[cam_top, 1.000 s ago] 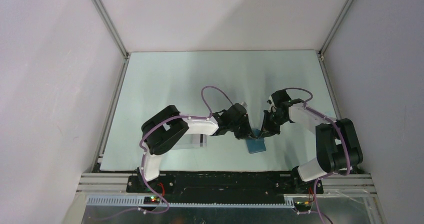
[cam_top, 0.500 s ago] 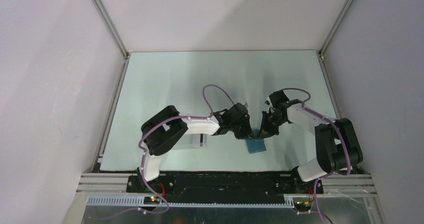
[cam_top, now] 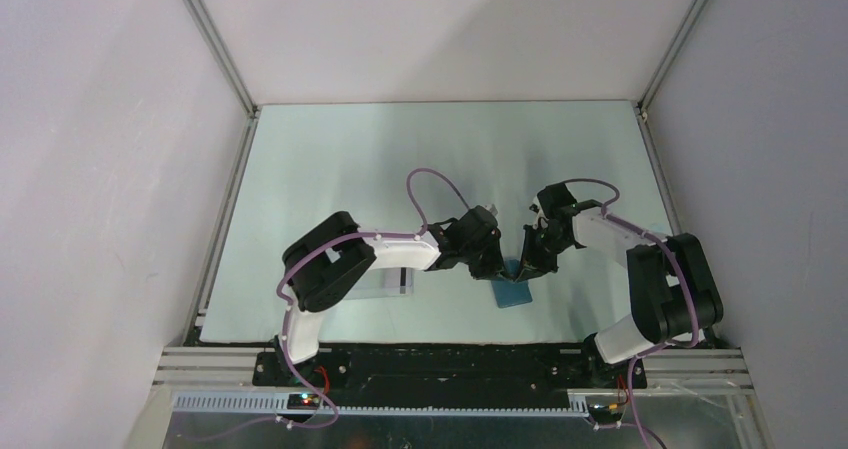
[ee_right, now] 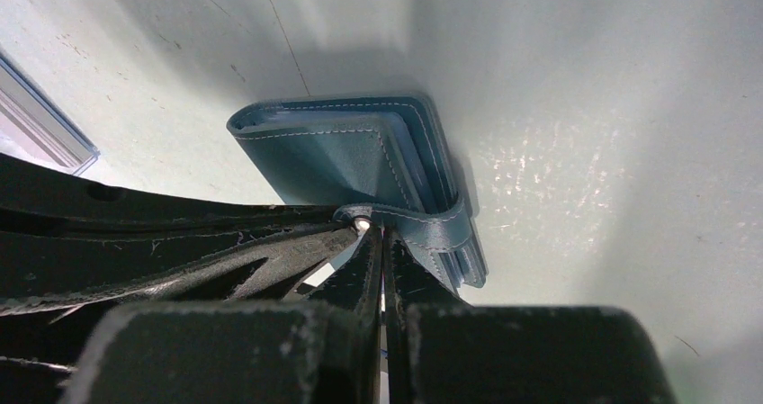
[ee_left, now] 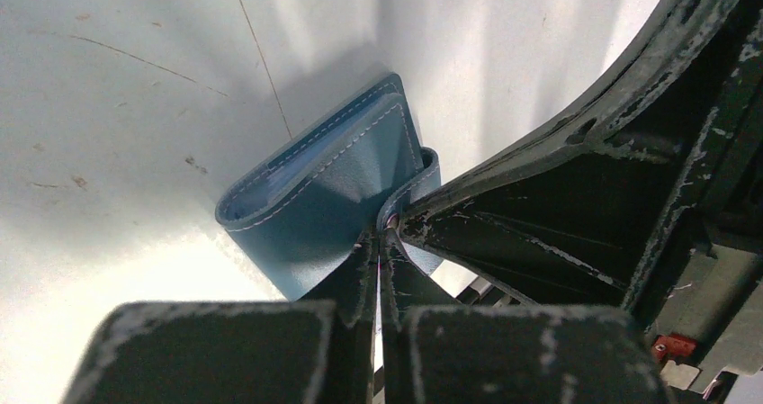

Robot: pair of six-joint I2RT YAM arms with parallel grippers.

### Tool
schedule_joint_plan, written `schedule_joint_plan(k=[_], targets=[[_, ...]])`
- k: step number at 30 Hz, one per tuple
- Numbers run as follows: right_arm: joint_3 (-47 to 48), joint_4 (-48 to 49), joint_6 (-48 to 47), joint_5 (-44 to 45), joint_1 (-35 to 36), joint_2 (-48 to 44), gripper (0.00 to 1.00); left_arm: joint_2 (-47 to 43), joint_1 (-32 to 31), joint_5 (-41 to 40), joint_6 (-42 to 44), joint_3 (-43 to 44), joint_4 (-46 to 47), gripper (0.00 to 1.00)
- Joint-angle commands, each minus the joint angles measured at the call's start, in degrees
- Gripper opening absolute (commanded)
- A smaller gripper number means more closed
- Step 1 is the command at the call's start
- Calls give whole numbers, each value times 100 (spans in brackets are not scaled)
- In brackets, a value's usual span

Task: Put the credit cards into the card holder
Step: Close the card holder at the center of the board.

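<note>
right arm (cam_top: 612, 232) edged left | left claw (ee_left: 380, 240), right claw (ee_right: 374, 233) pinch card holder (ee_left: 317, 208)

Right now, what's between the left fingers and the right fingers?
Just the blue wallet's clasp strap. The left fingers and right fingers meet at it, almost tip to tip. Both wrist views show this; the top view is too small to tell.

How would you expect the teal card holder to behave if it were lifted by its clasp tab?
The card holder probably flexes: its clasp tab curves softly. Stitched, layered panels suggest the body is fairly stiff. Being small and thin, it likely slides rather than tips when pushed.
</note>
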Motion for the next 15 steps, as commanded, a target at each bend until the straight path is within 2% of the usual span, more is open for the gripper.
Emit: schedule_joint_plan(k=[1,7,15], targets=[[-12,50,58,80,23,-231,1,46,-96,45,153,158,-174,0],[55,0,60,48,4,-415,2,-16,-103,57,145,136,-172,0],[46,12,-11,160,57,-149,5,20,-126,80,159,146,-175,0]])
